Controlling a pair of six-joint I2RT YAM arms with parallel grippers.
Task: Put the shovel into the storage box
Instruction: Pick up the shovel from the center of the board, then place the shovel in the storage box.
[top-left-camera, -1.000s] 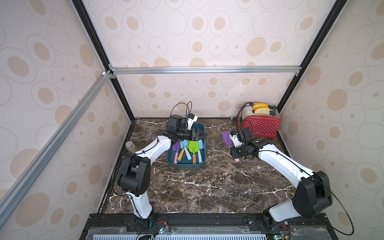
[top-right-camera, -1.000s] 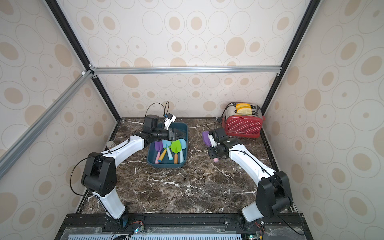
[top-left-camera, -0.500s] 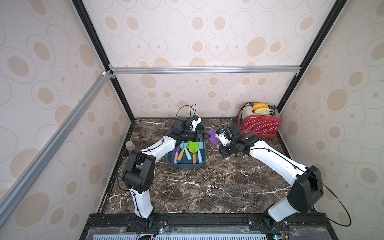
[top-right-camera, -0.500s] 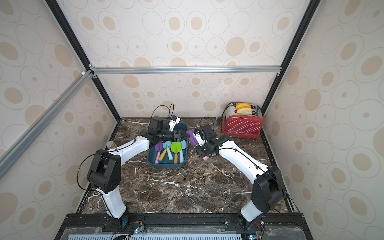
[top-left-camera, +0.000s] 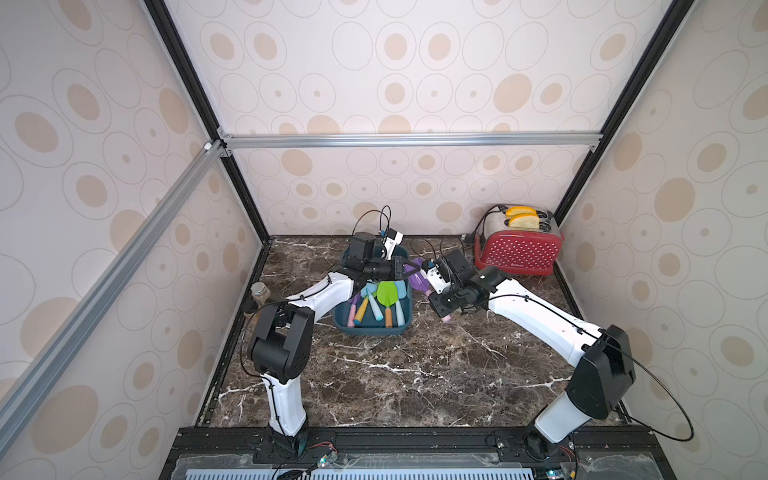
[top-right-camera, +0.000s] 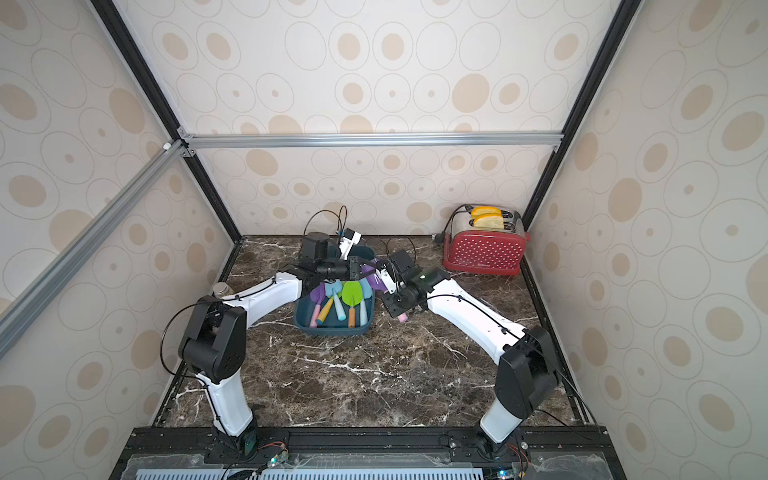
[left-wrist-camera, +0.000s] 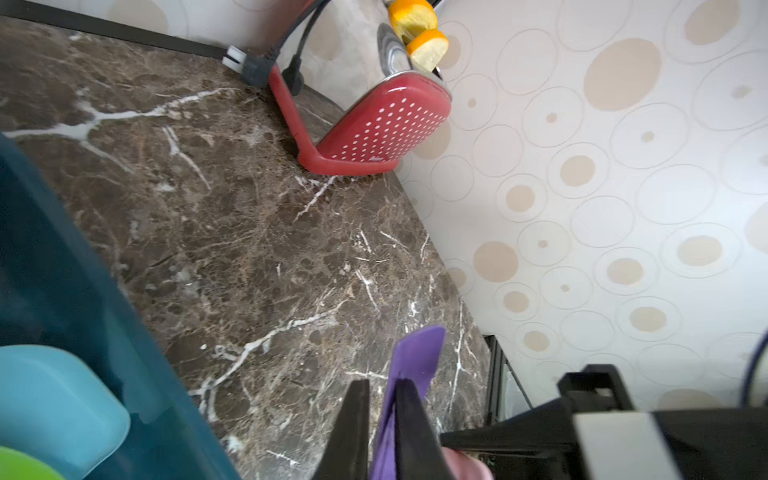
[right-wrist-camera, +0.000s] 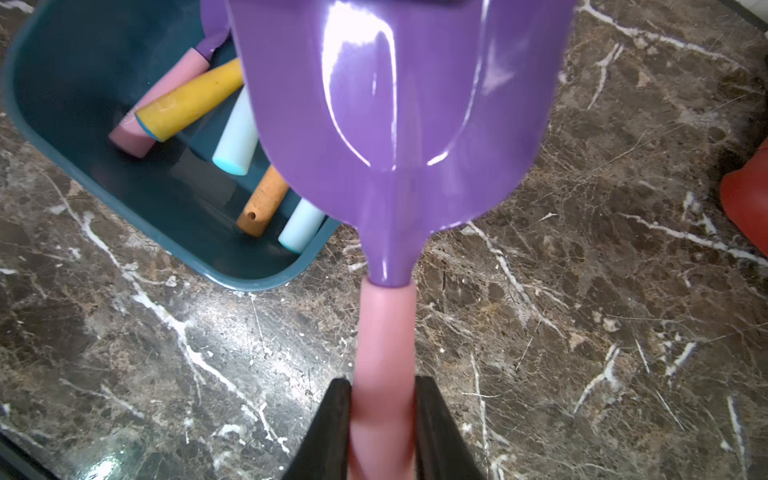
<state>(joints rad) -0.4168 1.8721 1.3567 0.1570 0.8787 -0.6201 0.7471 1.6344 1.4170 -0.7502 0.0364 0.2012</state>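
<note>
Shovel (right-wrist-camera: 395, 104) in a mid-air handover: the toy tool hangs just right of the storage box (top-left-camera: 374, 330), near its far right corner and over the marble bench (top-left-camera: 395, 374), gripped at both ends. The right pincer (right-wrist-camera: 382, 384) is clamped on the pink handle. The left pincer (left-wrist-camera: 381, 386), reaching across the box from the left, is pinched closed on the edge of the purple blade. The step looks to be a pass from the right arm to the left. Doing it well likely means the right pincer lets go only once the left's hold proves firm, since a thin, slick blade edge may swivel under the weight of the handle. From there the sensible course is a short carry leftward over the rim, with the handle kept clear of the box's right wall, and a release low inside rather than a drop. The shovel itself is glossy plastic: a broad purple scoop with raised sides and bright highlights, narrowing to a neck that plugs into a round, pale pink handle. Several other shovels, among them a green-bladed one (top-left-camera: 386, 293), lie in the teal box with handles toward its near wall, leaving little open floor. A red polka-dot toaster (top-left-camera: 517, 251) stands well apart at the far right.
</note>
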